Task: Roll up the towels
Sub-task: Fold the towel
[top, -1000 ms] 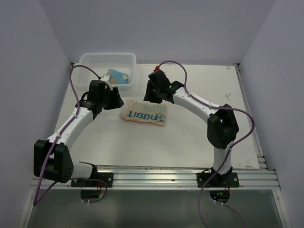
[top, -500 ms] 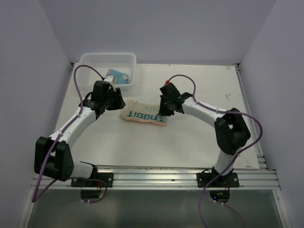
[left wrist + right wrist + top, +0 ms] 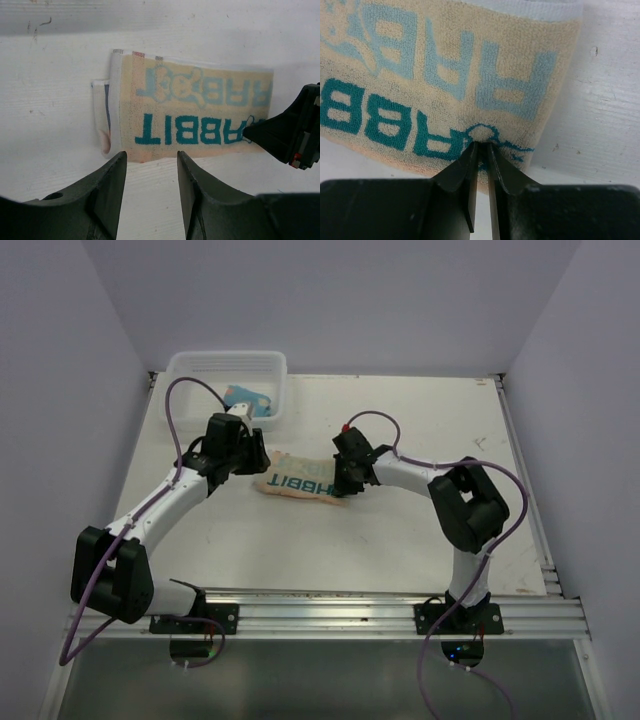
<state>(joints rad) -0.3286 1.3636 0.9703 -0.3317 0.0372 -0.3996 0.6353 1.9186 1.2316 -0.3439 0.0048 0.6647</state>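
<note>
The cream towel (image 3: 300,480) with teal "RABBIT" lettering lies folded flat in the middle of the table. It also shows in the left wrist view (image 3: 195,115) and the right wrist view (image 3: 445,75). My left gripper (image 3: 258,455) is open and empty, just off the towel's left end, with its jaws (image 3: 150,155) over bare table at the towel's edge. My right gripper (image 3: 340,485) is down on the towel's right near corner. Its fingers (image 3: 480,145) are closed on a small bump of cloth. The light blue towel (image 3: 250,400) lies in the basket.
A white slatted plastic basket (image 3: 228,360) stands at the back left, just behind the left gripper. White walls enclose the table on three sides. A metal rail runs along the near edge by the arm bases.
My right gripper has moved down and slightly right from behind the towel onto its right near corner. My left gripper has shifted slightly right toward the towel's left end.
</note>
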